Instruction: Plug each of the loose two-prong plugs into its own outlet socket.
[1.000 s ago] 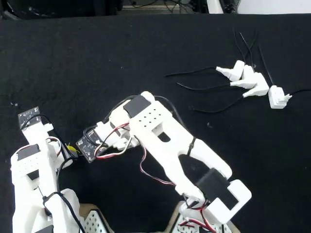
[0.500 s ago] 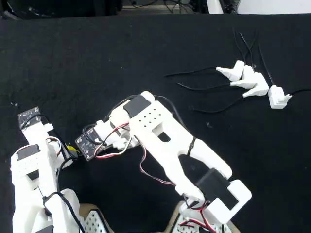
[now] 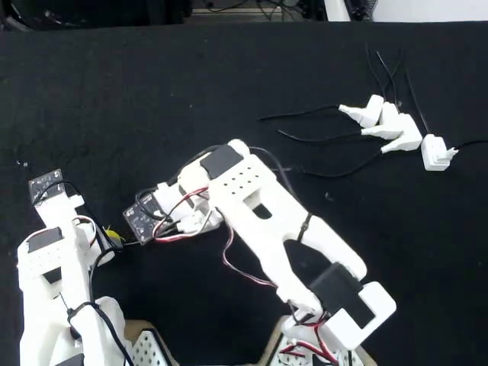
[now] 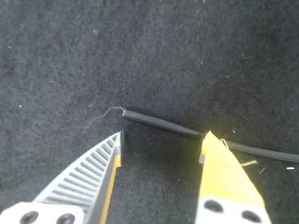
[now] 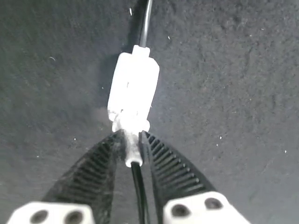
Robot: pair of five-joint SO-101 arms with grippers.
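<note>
White plug point(image 5: 133, 93) sits clamped in the right pincer point(image 5: 131, 136); left pincer point(image 4: 162, 136) gapes over black cable point(image 4: 159, 122).

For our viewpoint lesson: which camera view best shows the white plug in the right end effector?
The right wrist view: the white plug sits close up, pinched at its cable end by the right end effector. In the high view the arm's wrist covers that spot; the left wrist view looks at a black cable.
</note>
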